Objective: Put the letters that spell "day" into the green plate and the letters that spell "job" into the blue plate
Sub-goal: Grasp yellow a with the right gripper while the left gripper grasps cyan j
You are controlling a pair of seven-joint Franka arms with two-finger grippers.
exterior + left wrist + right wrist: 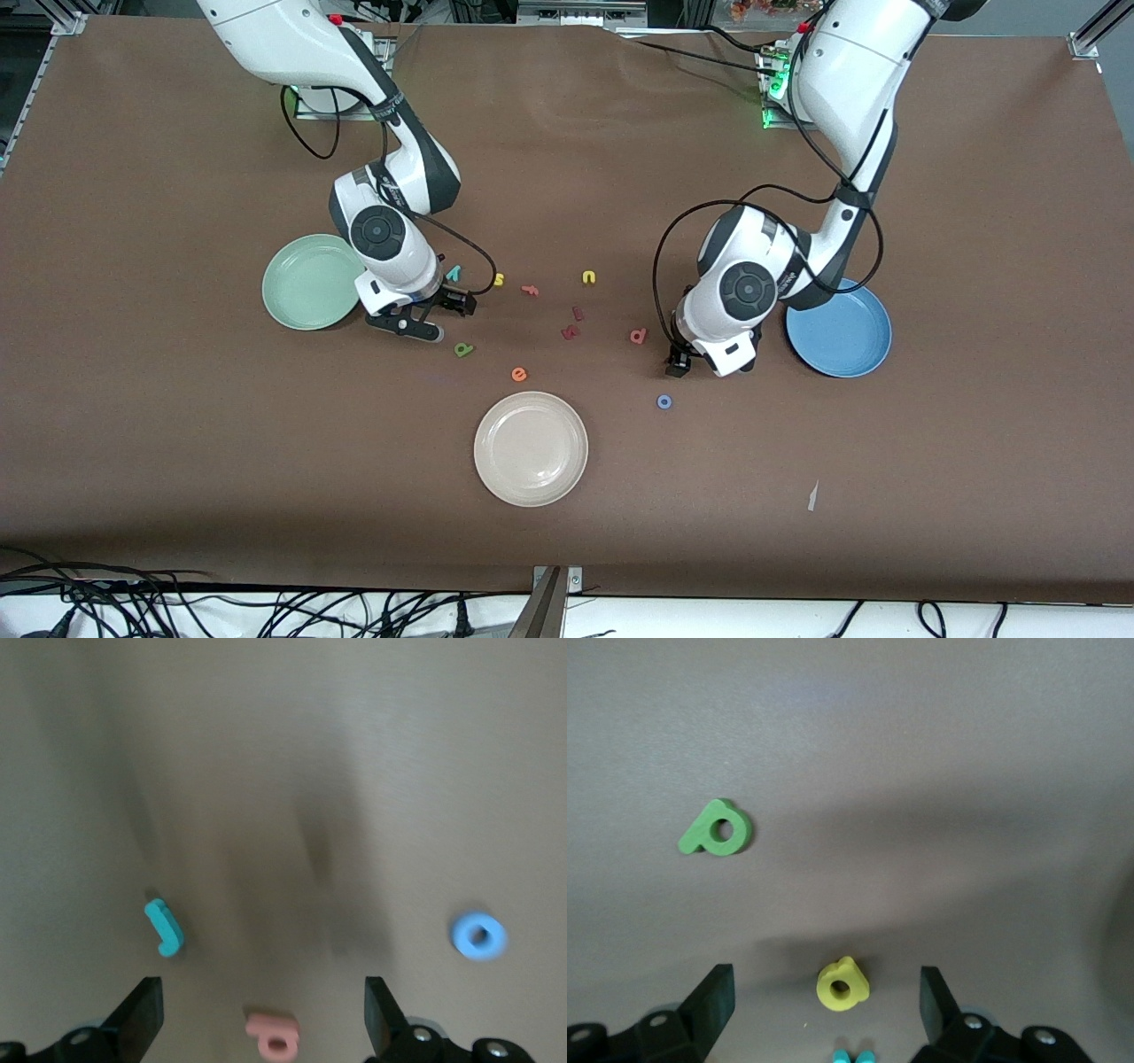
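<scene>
Hovering spread wide, the right hand (824, 1001) brackets the yellow letter (842, 984); left hand (264, 1014) released.

table (177, 443): plain brown, unpatterned
green plate (310, 282): pale mint; smooth
blue plate (842, 332): mid-blue; plain
white plate (531, 448): cream; nearer the front camera than the green plate
round-bowled letters: one dark green (716, 828); one yellow (842, 984)
ring "o" (479, 936): blue
"j" (165, 927): teal
"b" (273, 1035): coral pink

letters (530, 290) scattered between plates (310, 282)
</scene>
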